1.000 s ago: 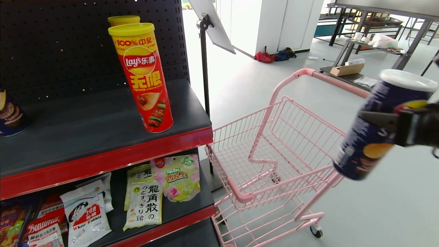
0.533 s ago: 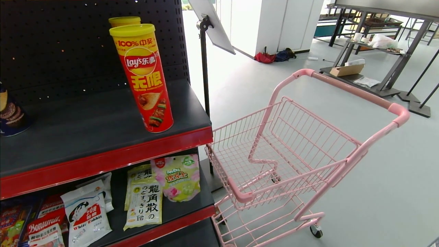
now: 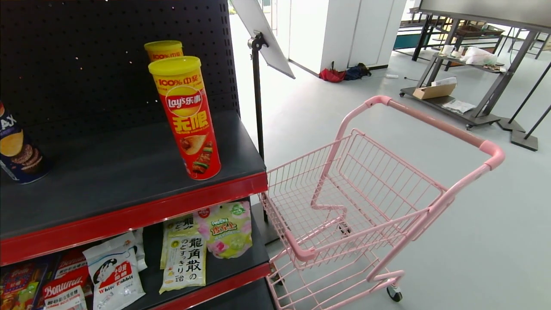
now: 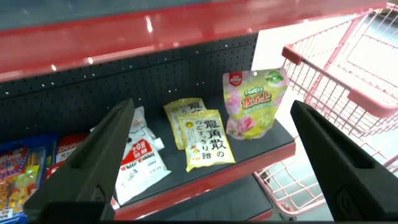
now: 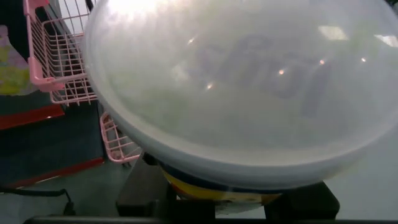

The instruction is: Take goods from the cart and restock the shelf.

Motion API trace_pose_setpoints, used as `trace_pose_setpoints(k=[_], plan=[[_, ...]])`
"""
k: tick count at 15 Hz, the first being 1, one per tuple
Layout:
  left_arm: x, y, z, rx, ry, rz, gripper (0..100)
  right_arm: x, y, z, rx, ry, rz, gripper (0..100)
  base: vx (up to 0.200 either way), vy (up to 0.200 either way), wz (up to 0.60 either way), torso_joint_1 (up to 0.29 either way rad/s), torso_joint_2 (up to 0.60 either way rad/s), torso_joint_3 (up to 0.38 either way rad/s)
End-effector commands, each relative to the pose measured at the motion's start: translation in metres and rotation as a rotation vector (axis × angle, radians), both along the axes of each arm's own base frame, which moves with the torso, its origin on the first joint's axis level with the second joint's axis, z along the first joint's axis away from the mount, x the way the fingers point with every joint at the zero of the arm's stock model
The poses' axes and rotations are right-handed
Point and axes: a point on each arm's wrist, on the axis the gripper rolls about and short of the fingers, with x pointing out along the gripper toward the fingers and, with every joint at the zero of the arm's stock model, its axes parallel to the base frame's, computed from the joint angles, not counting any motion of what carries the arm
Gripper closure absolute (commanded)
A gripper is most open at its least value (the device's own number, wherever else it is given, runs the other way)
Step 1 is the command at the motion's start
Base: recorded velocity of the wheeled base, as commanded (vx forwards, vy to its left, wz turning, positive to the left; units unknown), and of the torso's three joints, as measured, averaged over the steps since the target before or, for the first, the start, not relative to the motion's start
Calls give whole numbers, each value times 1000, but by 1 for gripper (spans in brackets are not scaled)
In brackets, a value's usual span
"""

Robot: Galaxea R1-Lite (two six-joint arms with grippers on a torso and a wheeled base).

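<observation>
In the right wrist view my right gripper [image 5: 224,202] is shut on a dark blue chip can whose clear plastic lid [image 5: 242,81] looms close to the camera. My left gripper [image 4: 211,168] hangs open in front of the lower shelf, nothing between its fingers [image 4: 93,168]. The pink cart [image 3: 430,211] stands to the right of the shelf with no goods showing in its basket. On the upper shelf board [image 3: 107,168] a red chip can [image 3: 189,116] stands upright near the front edge. A second yellow-lidded can [image 3: 163,49] stands behind it, and a dark blue can [image 3: 17,150] at the far left.
Snack bags lie on the lower shelf: a pink-green pouch [image 3: 224,228], a yellow candy bag [image 3: 183,254] and a white bag [image 3: 116,271]. A sign stand pole [image 3: 257,94] rises between shelf and cart. Open grey floor lies right of the cart; tables stand far back.
The right gripper with the blue can has left the head view toward the right. The head camera has shifted, so shelf and cart sit lower in the picture.
</observation>
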Motion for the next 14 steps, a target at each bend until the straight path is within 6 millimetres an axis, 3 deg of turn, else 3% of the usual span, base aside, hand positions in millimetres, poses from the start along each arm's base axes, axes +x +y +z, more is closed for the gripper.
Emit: trace_pose_setpoints(k=[1, 5, 14], plan=[[0, 0, 0, 0, 0, 0, 0, 1, 0, 0, -1, 6, 4, 100, 0, 0, 0, 212, -544, -364], [0, 0, 0, 0, 0, 2, 0, 4, 1, 1, -2, 21, 9, 100, 0, 0, 0, 220, -576, -355], [0, 0, 0, 0, 0, 0, 0, 11, 2, -2, -8, 62, 5, 100, 0, 0, 0, 167, -394, -231]])
